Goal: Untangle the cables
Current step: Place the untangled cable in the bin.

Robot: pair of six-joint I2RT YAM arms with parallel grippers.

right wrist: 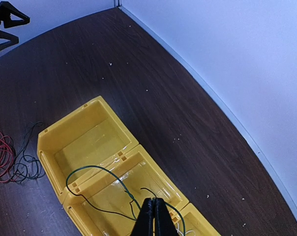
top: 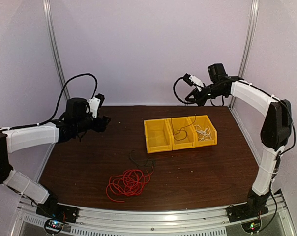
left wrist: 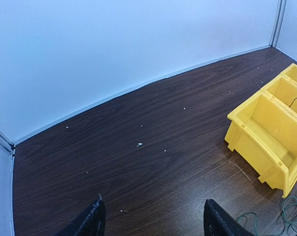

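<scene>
At the far left, the left hand (left wrist: 153, 223) hangs above the bare table (top: 89, 162), its two fingers spread wide with nothing between them. It is well apart from every wire.

Right of it, towards the near edge, the red cable (top: 129, 183) lies on the table in a loose heap of many loops. Just beyond that heap, on its far right side, a dark wire (top: 138, 160) lies in a few thin loops. It touches or overlaps the red cable's edge; which one, the pictures do not settle.

Further right and farther back, three yellow bins (top: 156, 147) stand side by side in a row, touching. The left bin is open. The middle bin holds the lower loops of a black cable (right wrist: 89, 169), one loop draped over the wall it shares with the left bin. The white cable (top: 203, 132) lies bunched in the right bin.

Above the bins at the far right, the right hand (right wrist: 153, 209) has its fingers pressed together, pinching the black cable, which drops from the fingertips into the middle bin.
</scene>
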